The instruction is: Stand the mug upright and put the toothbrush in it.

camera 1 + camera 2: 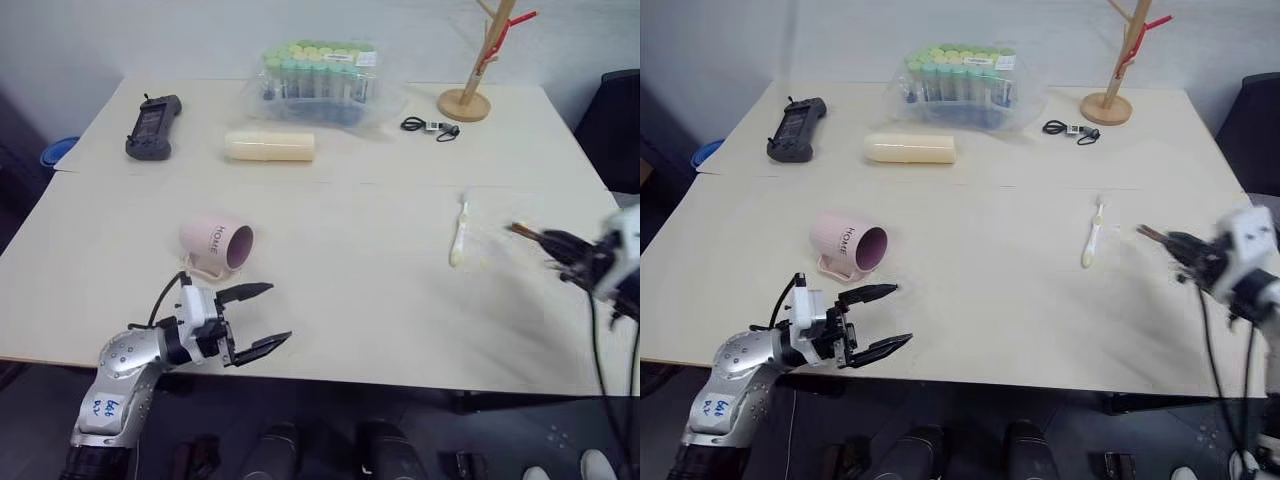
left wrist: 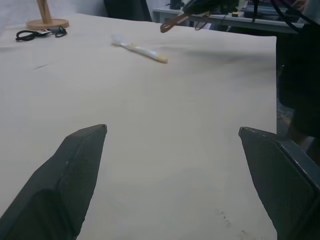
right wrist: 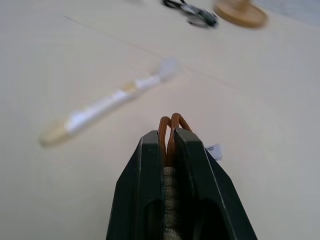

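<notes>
The table (image 1: 330, 300) is a wide cream top, and the mug (image 1: 216, 245) serves as the marker for the rest; it lies on its side toward the table's near left part, its dark open mouth turned to the right and the "HOME" lettering on its pink wall facing up. Farthest back from the mug, and to its right, sits a clear bag of capped tubes (image 1: 318, 78); farther right along that back edge stands a wooden rack (image 1: 478, 70) on a round base, with a small black cord (image 1: 430, 127) just beside the base. Behind the mug and to its left lies a black controller (image 1: 152, 127); straight behind the mug, in front of the tubes, lies a cream cylinder case (image 1: 270, 146). The left gripper (image 1: 258, 317) hangs just in front of the mug at the near edge, not touching it, its two black fingers spread wide and pointing right. Well to the mug's right lies the toothbrush (image 1: 459, 236) flat on the table, bristle end away from the near edge, yellowish handle end nearer. Farther right again is the right gripper (image 3: 169, 137) — its fingers pressed together on a brown leather strap (image 3: 170, 125), the loop poking out past the tips, apart from the toothbrush.
</notes>
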Available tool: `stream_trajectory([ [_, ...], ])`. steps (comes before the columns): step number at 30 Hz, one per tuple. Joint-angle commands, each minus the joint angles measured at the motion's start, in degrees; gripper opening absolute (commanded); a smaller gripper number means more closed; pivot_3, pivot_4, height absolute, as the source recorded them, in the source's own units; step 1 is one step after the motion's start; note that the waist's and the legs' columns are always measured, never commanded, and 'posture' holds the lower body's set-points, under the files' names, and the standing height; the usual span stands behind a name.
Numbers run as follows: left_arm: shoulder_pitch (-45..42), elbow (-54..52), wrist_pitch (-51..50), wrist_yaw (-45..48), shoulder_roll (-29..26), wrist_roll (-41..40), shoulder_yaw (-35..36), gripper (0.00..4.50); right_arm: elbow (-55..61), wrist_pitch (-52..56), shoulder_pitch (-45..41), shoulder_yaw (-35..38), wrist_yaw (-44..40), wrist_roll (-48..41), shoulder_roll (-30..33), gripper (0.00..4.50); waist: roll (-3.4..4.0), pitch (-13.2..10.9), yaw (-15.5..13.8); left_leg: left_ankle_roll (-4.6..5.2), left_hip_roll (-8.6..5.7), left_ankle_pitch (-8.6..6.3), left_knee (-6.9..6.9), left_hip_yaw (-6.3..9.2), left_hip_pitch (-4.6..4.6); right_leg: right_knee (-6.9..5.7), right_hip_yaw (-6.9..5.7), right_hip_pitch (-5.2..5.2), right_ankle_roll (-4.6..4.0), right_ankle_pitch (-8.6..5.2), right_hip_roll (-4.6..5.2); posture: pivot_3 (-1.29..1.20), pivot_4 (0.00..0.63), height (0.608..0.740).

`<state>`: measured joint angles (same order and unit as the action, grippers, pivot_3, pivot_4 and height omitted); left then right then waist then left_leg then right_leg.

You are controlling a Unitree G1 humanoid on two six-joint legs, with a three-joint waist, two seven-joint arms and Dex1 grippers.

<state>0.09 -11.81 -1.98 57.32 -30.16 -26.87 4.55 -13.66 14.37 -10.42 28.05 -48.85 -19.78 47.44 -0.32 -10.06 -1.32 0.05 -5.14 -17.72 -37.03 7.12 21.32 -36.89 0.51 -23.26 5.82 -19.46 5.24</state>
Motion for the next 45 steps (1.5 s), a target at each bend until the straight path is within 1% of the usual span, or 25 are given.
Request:
stream_trajectory([
  [1, -1.2, 0.98, 1.06, 0.86, -0.8, 0.04, 0.58, 4.5, -6.34, -8.33, 2.6, -1.49, -1.93, 2.87, 0.05, 0.04, 0.01, 0.0, 0.52, 0.0, 0.05, 0.0, 0.01, -0.16, -0.08, -0.08, -0.01, 0.0, 0.0, 0.0, -0.07, 0.0, 0.15, 0.74],
  [2, -1.25, 1.37, 1.25, 1.04, -1.03, 0.18, 0.75, 4.5, -7.61, -9.96, 3.1, -2.05, -2.13, 3.44, -0.05, 0.04, 0.03, 0.0, 0.9, 0.0, 0.06, 0.0, 0.0, -0.23, -0.11, -0.13, -0.02, -0.01, 0.0, 0.0, -0.09, 0.0, 0.15, 0.74],
  [4, -1.29, 2.32, 1.71, 1.29, -2.16, 0.47, 2.0, 4.5, -10.05, -14.5, 4.84, -1.85, -0.88, 4.5, -0.99, 0.76, 0.06, 0.0, 1.52, 0.0, 0.1, 0.0, 0.01, -0.39, -0.2, -0.2, -0.01, -0.01, 0.02, 0.01, -0.13, 0.0, 0.15, 0.74],
  [5, -1.19, 2.75, 1.87, 1.39, -2.82, 0.4, 2.94, 4.5, -10.13, -16.65, 5.8, -1.12, -0.64, 4.23, -1.48, 1.01, 0.06, 0.0, 1.59, 0.0, 0.13, 0.0, 0.02, -0.41, -0.22, -0.21, 0.0, -0.02, 0.02, 0.01, -0.15, 0.0, 0.15, 0.74],
  [6, -0.79, 3.24, 2.36, 1.81, -4.01, 0.67, 3.91, 4.5, -9.24, -19.1, 6.97, -0.37, -1.15, 3.5, -2.14, 1.34, 0.06, 0.0, 1.61, -0.01, 0.21, -0.01, 0.01, -0.41, -0.22, -0.2, 0.01, -0.02, 0.02, 0.01, -0.25, 0.0, 0.15, 0.74],
  [7, -0.16, 3.57, 2.92, 2.34, -5.22, 0.99, 4.56, 4.5, -8.0, -20.33, 7.99, 0.03, -1.78, 2.63, -2.64, 1.76, 0.06, 0.0, 1.6, -0.03, 0.27, -0.02, 0.02, -0.43, -0.22, -0.2, 0.03, -0.04, 0.02, 0.01, -0.3, 0.0, 0.15, 0.74],
  [9, 1.39, 4.19, 4.3, 2.61, -7.18, 1.82, 6.28, 4.5, -5.31, -24.8, 10.0, -0.08, -3.84, 1.74, -3.19, 2.36, 0.08, 0.0, 1.58, -0.11, 0.42, -0.09, -0.01, -0.45, -0.2, -0.13, 0.13, -0.04, 0.02, 0.02, -0.48, 0.0, 0.15, 0.74],
  [10, 2.6, 4.37, 4.17, 1.43, -7.62, 1.43, 8.58, 4.5, -4.06, -26.84, 10.0, 0.22, -4.03, 1.2, -3.33, 2.75, 0.09, -0.01, 1.55, -0.12, 0.47, -0.12, 0.0, -0.45, -0.21, -0.09, 0.27, -0.04, 0.01, 0.02, -0.5, 0.0, 0.15, 0.74],
  [12, 5.46, 4.83, 4.71, -0.63, -8.41, 1.69, 12.89, 4.5, -0.93, -29.67, 8.47, 0.91, -5.98, -2.56, -4.21, 3.32, 0.12, -0.02, 1.71, -0.12, 0.49, -0.14, -0.01, -0.48, -0.21, -0.07, 0.5, -0.05, 0.01, 0.02, -0.55, 0.0, 0.15, 0.74],
  [13, 7.13, 5.21, 5.14, -1.47, -8.82, 2.25, 14.89, 4.5, 1.2, -30.73, 8.29, 0.4, -7.45, -4.02, -4.49, 3.68, 0.11, -0.03, 1.75, -0.14, 0.57, -0.19, -0.02, -0.56, -0.24, -0.08, 0.67, -0.05, 0.01, 0.03, -0.62, 0.0, 0.15, 0.74],
  [14, 8.64, 5.46, 5.42, -2.08, -9.06, 2.64, 16.4, 4.5, 3.95, -30.0, 8.66, -0.59, -9.03, -5.73, -4.79, 3.83, 0.11, -0.03, 1.73, -0.16, 0.63, -0.21, -0.02, -0.58, -0.25, -0.07, 0.7, -0.05, -0.01, 0.04, -0.68, 0.0, 0.15, 0.74],
  [17, 12.19, 7.08, 5.75, -3.49, -9.69, 3.21, 20.27, 4.5, 12.16, -25.53, 10.07, -4.45, -11.02, -9.3, -6.13, 3.83, 0.1, -0.03, 1.42, -0.24, 0.84, -0.29, -0.01, -0.56, -0.24, -0.01, 0.7, -0.07, -0.02, 0.04, -0.82, 0.0, 0.15, 0.74],
  [19, 13.59, 9.99, 6.24, -5.49, -10.58, 4.71, 23.38, 4.5, 17.26, -24.5, 11.86, -9.98, -15.28, -10.34, -7.02, 3.83, 0.09, -0.04, 1.17, -0.27, 0.86, -0.31, -0.03, -0.54, -0.23, 0.0, 0.67, -0.07, -0.02, 0.04, -0.82, 0.0, 0.15, 0.74],
  [21, 14.62, 14.36, 6.63, -6.76, -13.07, 7.19, 25.85, 4.5, 21.06, -24.46, 13.97, -16.18, -19.01, -9.65, -7.96, 3.83, 0.01, -0.04, 0.89, -0.24, 0.85, -0.33, -0.05, -0.52, -0.23, 0.02, 0.66, -0.04, -0.03, 0.04, -0.8, 0.0, 0.15, 0.74],
  [22, 14.79, 15.68, 6.93, -6.86, -14.19, 8.25, 26.1, 4.5, 21.64, -24.38, 14.35, -17.76, -19.91, -9.73, -8.45, 4.2, 0.0, -0.05, 0.75, -0.25, 0.86, -0.34, -0.05, -0.49, -0.23, 0.02, 0.64, -0.05, -0.04, 0.04, -0.81, 0.0, 0.15, 0.74],
  [23, 14.8, 16.84, 7.31, -6.54, -15.25, 8.95, 26.03, 4.5, 21.68, -24.46, 14.36, -18.71, -19.92, -9.66, -9.19, 4.45, -0.01, -0.05, 0.6, -0.24, 0.86, -0.34, -0.06, -0.48, -0.22, 0.03, 0.64, -0.04, -0.04, 0.04, -0.81, 0.0, 0.15, 0.74],
  [26, 12.99, 19.39, 10.04, -5.19, -18.86, 11.55, 24.69, 4.5, 19.82, -26.17, 14.5, -20.77, -19.88, -8.23, -11.19, 4.48, 0.0, -0.06, 0.01, -0.14, 0.77, -0.4, -0.12, -0.6, -0.23, 0.04, 0.76, -0.04, -0.08, 0.08, -0.73, 0.0, 0.15, 0.74],
  [28, 11.06, 19.62, 11.25, -1.75, -21.66, 12.42, 21.95, 4.5, 18.6, -26.86, 14.57, -21.19, -19.51, -7.51, -12.05, 4.48, -0.03, -0.04, -0.31, -0.13, 0.76, -0.41, -0.13, -0.6, -0.22, 0.13, 0.76, -0.01, -0.11, 0.14, -0.73, 0.0, 0.15, 0.74],
  [31, 3.83, 19.22, 10.7, 0.55, -24.57, 14.4, 15.98, 4.5, 17.44, -27.4, 14.47, -21.25, -19.36, -6.88, -12.47, 4.48, -0.02, -0.04, -0.37, -0.14, 0.76, -0.42, -0.11, -0.56, -0.22, 0.17, 0.7, 0.03, -0.13, 0.16, -0.72, 0.0, 0.15, 0.74],
  [33, -1.85, 19.25, 8.22, 2.63, -25.99, 16.11, 10.83, 4.5, 17.14, -27.6, 14.25, -21.17, -19.11, -6.61, -12.74, 4.48, -0.03, -0.04, -0.25, -0.16, 0.78, -0.43, -0.09, -0.56, -0.22, 0.14, 0.69, 0.0, -0.13, 0.17, -0.74, 0.0, 0.15, 0.74],
  [36, -10.66, 21.33, 3.6, 3.89, -26.21, 19.04, 3.95, 4.5, 17.72, -26.92, 13.73, -20.9, -17.96, -7.06, -13.23, 4.48, -0.02, -0.04, 0.22, -0.19, 0.79, -0.42, -0.1, -0.61, -0.21, 0.03, 0.71, -0.08, -0.13, 0.16, -0.78, 0.0, 0.15, 0.74],
  [38, -15.9, 25.02, 0.25, 5.85, -26.04, 21.59, -0.86, 4.5, 19.2, -26.02, 13.99, -21.03, -17.57, -7.72, -13.36, 4.48, -0.02, -0.04, 0.81, -0.21, 0.85, -0.41, -0.08, -0.74, -0.19, -0.03, 0.85, -0.21, -0.13, 0.16, -0.88, 0.0, 0.15, 0.74],
  [41, -21.31, 30.28, -0.55, 8.33, -25.96, 24.55, -5.66, 4.5, 21.11, -25.23, 14.84, -21.27, -17.27, -8.16, -13.37, 4.48, -0.02, -0.03, 1.47, -0.23, 0.88, -0.4, -0.06, -0.81, -0.19, -0.13, 0.92, -0.3, -0.12, 0.16, -0.96, 0.0, 0.15, 0.74],
  [44, -28.33, 35.2, -0.94, 9.0, -25.21, 28.63, -10.05, 3.91, 22.91, -24.55, 16.07, -20.75, -15.69, -8.05, -13.51, 4.5, 0.01, -0.02, 1.32, -0.23, 0.89, -0.39, -0.12, -0.86, -0.23, -0.18, 0.99, -0.29, -0.12, 0.16, -0.96, 0.0, 0.15, 0.74],
  [45, -30.45, 37.03, 0.0, 9.12, -24.83, 30.12, -11.61, 3.65, 23.41, -24.43, 16.59, -20.46, -15.04, -7.96, -13.59, 4.5, 0.01, -0.01, 1.29, -0.23, 0.88, -0.39, -0.17, -0.86, -0.24, -0.23, 1.01, -0.27, -0.12, 0.16, -0.96, 0.0, 0.15, 0.74],
])
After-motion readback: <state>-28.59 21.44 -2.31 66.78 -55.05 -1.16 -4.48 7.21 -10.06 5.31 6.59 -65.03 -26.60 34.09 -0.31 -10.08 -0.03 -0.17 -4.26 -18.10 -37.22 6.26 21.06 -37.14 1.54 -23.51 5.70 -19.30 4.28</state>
